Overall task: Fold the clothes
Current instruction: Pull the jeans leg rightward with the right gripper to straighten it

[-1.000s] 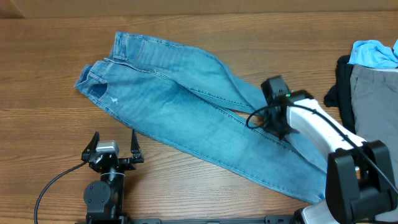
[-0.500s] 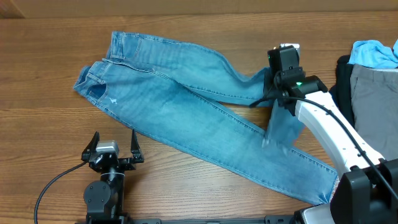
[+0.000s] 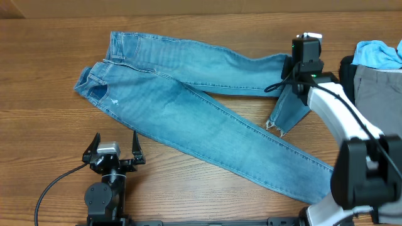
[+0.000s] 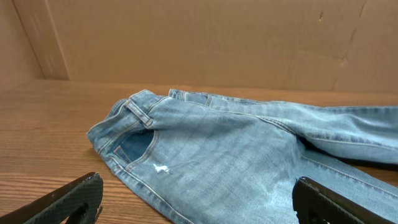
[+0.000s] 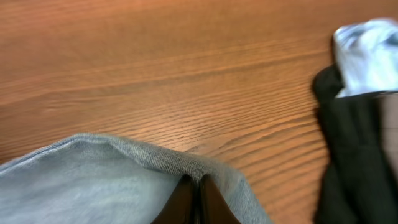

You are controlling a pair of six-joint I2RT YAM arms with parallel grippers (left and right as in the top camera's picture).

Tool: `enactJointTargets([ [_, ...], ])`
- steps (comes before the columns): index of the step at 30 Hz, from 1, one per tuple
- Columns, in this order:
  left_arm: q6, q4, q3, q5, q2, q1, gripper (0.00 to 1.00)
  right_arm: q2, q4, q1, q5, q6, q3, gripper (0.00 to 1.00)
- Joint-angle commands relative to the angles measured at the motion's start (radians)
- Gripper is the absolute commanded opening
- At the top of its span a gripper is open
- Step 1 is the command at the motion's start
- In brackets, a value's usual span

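The clothes in play are light-blue denim jeans, lying flat with the waist at the far left. One leg runs along the far side to the right; the other slants to the front right. My right gripper is shut on a fold of the far leg, its fingertips pinched together under the denim. That leg's frayed hem trails toward the front. My left gripper stands open at the front left with nothing between its fingers, short of the jeans' near edge.
A pile of garments sits at the right edge: sky-blue, black and grey. The black one lies close to the right of my right gripper. A cardboard wall stands behind the table.
My right gripper has moved away from me and to the right with the denim in it, drawing the far leg out straight. The left arm has stayed still.
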Motion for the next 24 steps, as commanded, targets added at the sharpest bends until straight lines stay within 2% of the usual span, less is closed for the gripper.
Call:
enactJointTargets([
  [1, 0.023, 0.004, -0.003, -0.009, -0.009, -0.006, 1.0, 0.095, 0.066, -0.026, -0.023, -0.008, 0.019, 0.04],
  [2, 0.023, 0.004, -0.003, -0.009, -0.009, -0.006, 1.0, 0.112, 0.097, -0.033, -0.018, -0.007, 0.019, 0.04],
  [3, 0.023, 0.003, -0.003, -0.009, -0.009, -0.006, 1.0, 0.115, 0.118, -0.039, -0.012, -0.007, 0.02, 0.1],
  [4, 0.023, 0.004, -0.003, -0.009, -0.009, -0.006, 1.0, 0.114, 0.139, -0.045, -0.011, -0.007, 0.022, 0.23],
  [6, 0.023, 0.004, -0.003, -0.009, -0.009, -0.006, 1.0, 0.093, 0.126, -0.05, -0.005, -0.007, 0.047, 0.88],
  [7, 0.023, 0.003, -0.003, -0.009, -0.009, -0.006, 1.0, 0.077, 0.092, -0.05, 0.005, -0.007, 0.072, 1.0],
  [11, 0.023, 0.003, -0.003, -0.009, -0.009, -0.006, 1.0, 0.008, -0.133, -0.047, 0.003, 0.013, 0.205, 1.0],
  [14, 0.023, 0.004, -0.003, -0.009, -0.009, -0.006, 1.0, -0.054, -0.385, -0.047, -0.014, 0.12, 0.325, 1.0],
  [17, 0.023, 0.004, -0.003, -0.009, -0.009, -0.006, 1.0, -0.125, -0.658, -0.052, -0.195, 0.16, 0.42, 1.0],
  [20, 0.023, 0.003, -0.003, -0.009, -0.009, -0.006, 1.0, -0.191, -0.858, -0.055, -0.361, 0.161, 0.432, 1.0],
  [24, 0.023, 0.004, -0.003, -0.009, -0.009, -0.006, 1.0, -0.203, -1.036, -0.052, -0.474, 0.203, 0.429, 1.0],
])
